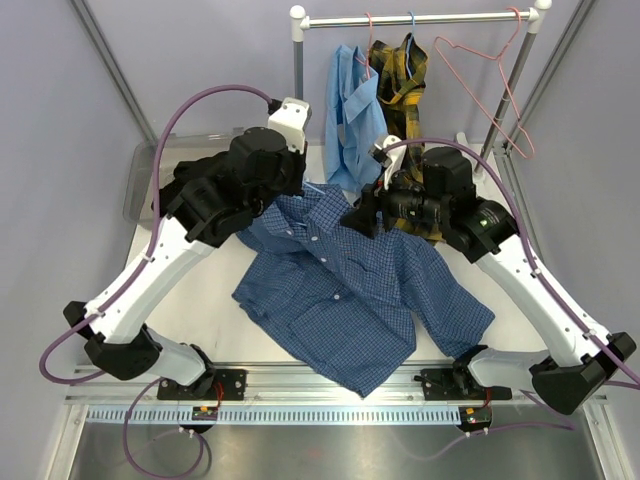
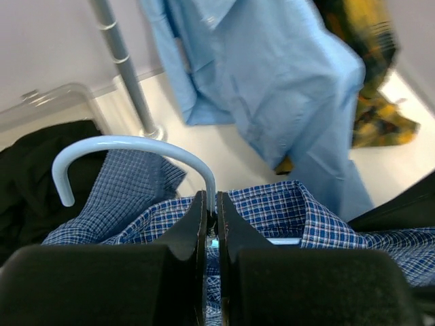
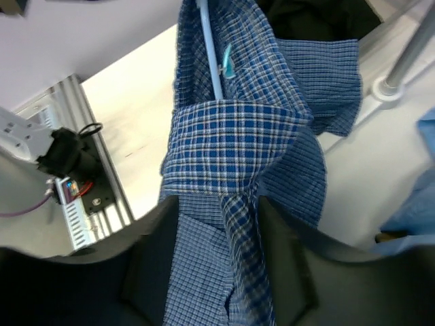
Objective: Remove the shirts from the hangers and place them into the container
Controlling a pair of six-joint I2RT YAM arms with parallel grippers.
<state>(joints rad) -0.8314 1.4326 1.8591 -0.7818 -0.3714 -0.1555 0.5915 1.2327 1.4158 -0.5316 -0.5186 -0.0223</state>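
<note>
Dark blue fine-check button-up shirt [image 1: 350, 290] — spread across the middle of the white table [image 1: 205, 325], hem near, collar far, hanger wire inside the collar; not in the tub. Right gripper [image 3: 217, 261]: jaws parted astride the cloth just below the collar, apparently released. Left gripper [image 2: 211, 207]: clenched on the neck of the thin light blue wire hanger [image 2: 122, 144]. Step in hand, by judgement: drawing the hanger out of this shirt. Next move calls for the cloth to be held down while the left pulls the wire clear. Far left — translucent smoky-grey plastic tub [image 1: 140, 180], plain black shirt [image 2: 27, 176] inside. Far: plain light blue shirt [image 1: 355, 120] and yellow-and-black plaid shirt [image 1: 400, 65] hanging from the silver rail [image 1: 420, 17].
</note>
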